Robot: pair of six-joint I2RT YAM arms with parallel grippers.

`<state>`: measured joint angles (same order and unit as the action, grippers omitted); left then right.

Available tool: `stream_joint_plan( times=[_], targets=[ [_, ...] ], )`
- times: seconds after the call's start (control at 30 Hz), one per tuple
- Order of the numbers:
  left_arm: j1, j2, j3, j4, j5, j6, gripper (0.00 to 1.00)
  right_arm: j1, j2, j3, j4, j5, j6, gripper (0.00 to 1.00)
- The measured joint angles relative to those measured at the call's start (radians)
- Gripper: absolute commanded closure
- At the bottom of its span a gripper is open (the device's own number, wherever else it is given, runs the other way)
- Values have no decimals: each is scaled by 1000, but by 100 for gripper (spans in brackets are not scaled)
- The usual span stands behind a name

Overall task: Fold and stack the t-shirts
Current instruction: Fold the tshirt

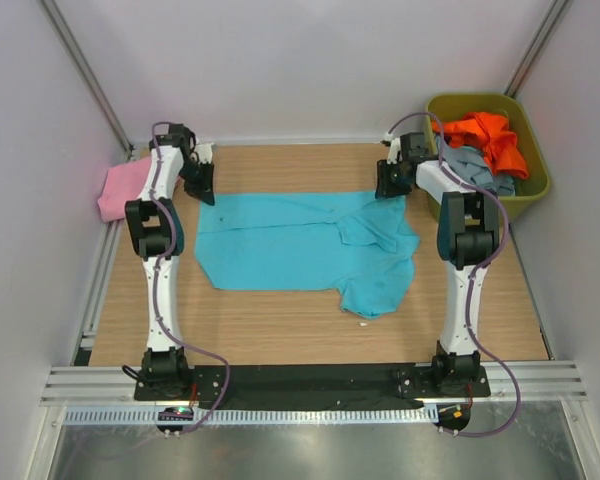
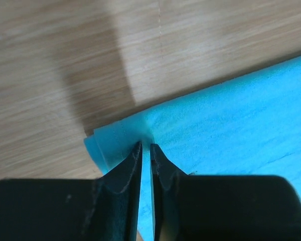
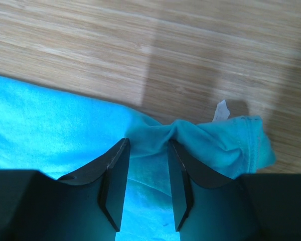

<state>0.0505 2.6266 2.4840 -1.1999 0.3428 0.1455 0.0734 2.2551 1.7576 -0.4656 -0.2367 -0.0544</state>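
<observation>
Closest to my left wrist camera, the left claw [image 2: 146,145] shows two black, wedge-shaped fingers drawn almost together. They are pinched on a thin folded corner of the turquoise t-shirt [image 2: 231,125], where the smooth knit doubles over itself.

On the right wrist camera, the right claw [image 3: 148,143] has its fingers standing part way apart. A puckered wad of the same turquoise cloth lies under and between them, and creases fan out from the tips. A small white label [image 3: 221,110] sticks up at the claw's 1 o'clock, beside a stitched hem.

From overhead, the turquoise t-shirt [image 1: 290,245] lies spread mostly flat in the middle of the table [image 1: 280,320], whose top is pale wood grain. The cloth is rumpled and overlapped toward its 3 o'clock side. My left claw sits at the shirt's 11 o'clock corner and my right claw at its 1 o'clock corner.

A pink t-shirt [image 1: 122,188] is bunched at the table's 10 o'clock edge. At 2 o'clock, an olive-green plastic bin [image 1: 535,190] with rounded corners holds a crumpled orange t-shirt [image 1: 490,135] and a grey-blue t-shirt [image 1: 475,168].
</observation>
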Motion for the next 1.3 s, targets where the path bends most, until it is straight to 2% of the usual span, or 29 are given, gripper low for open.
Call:
stream_joint_plan(
  times=[0.27, 0.53, 0.73, 0.77, 0.87, 0.97, 1.1, 1.17, 1.3],
  targets=[
    [-5, 50, 99, 96, -53, -31, 72, 8, 69, 95, 36, 22, -16, 57],
    [-21, 71, 124, 212, -99, -51, 70, 19, 165, 235, 69, 55, -45, 57],
    [-35, 65, 126, 238, -108, -69, 63, 31, 176, 288, 58, 85, -72, 50],
    [-37, 45, 106, 238, -110, -74, 58, 32, 165, 288, 51, 85, -73, 48],
    [-47, -92, -31, 234, -116, -85, 44, 36, 76, 248, 31, 77, -83, 45],
    [-57, -300, -188, 224, -98, -73, 41, 38, -115, 121, 23, 47, -126, 42],
    [-71, -591, -440, 232, -61, -8, 41, 41, -395, -93, 9, 7, -213, 42],
    [-76, -687, -579, 263, -54, 21, 41, 48, -510, -215, 16, -11, -264, 43],
    [-76, -762, -854, 302, -72, 50, 41, 88, -631, -454, -26, -20, -345, 46]
  ],
)
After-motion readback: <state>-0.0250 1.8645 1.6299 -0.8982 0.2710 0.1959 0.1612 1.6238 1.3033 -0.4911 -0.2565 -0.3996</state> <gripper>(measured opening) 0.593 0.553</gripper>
